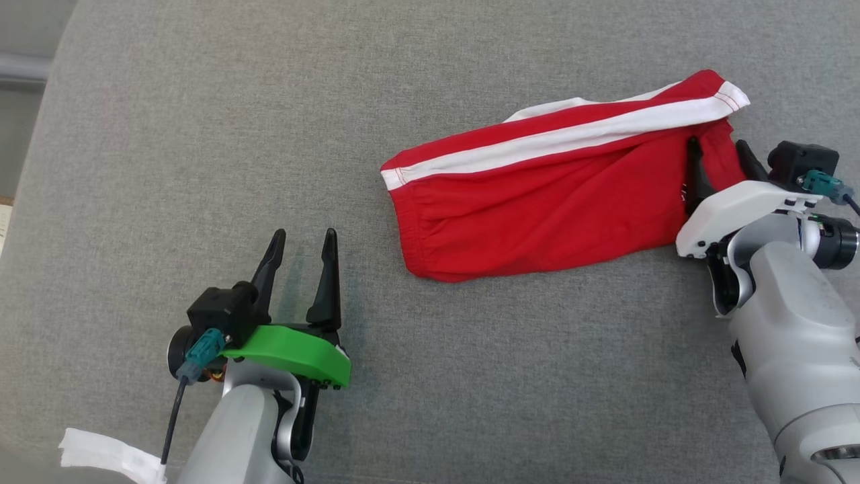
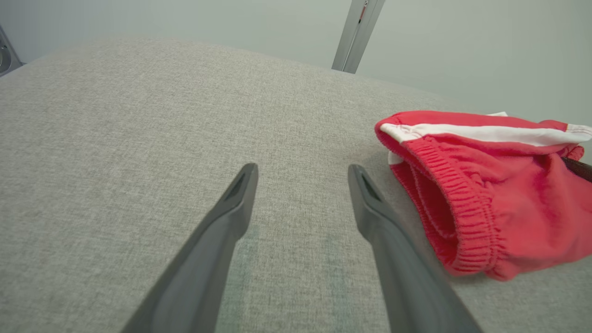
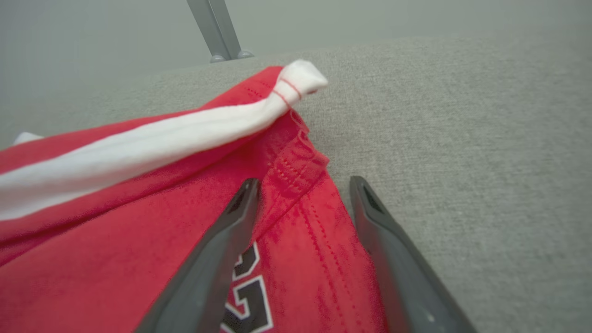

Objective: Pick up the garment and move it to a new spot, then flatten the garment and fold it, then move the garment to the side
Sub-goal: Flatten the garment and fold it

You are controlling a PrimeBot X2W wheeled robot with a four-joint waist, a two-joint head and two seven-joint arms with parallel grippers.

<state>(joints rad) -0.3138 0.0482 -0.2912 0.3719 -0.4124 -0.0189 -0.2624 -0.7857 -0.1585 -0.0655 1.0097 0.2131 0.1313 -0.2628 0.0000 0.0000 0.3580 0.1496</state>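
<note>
Garment (image 1: 537, 195) is seen rumpled at two o'clock; left gripper (image 1: 302, 235) and right gripper (image 1: 717, 144) are held wide-jawed, empty; folding is judged outstanding.

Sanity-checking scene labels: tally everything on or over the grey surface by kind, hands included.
Garments: 1, red shorts
Hands: 2, left hand, right hand
Tags: 1, white tag
Total: 4

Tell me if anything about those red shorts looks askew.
The shorts lie slanted and rumpled on the grey surface; the far end of the white stripe is bunched into a knob beyond the open right pincer.
</note>
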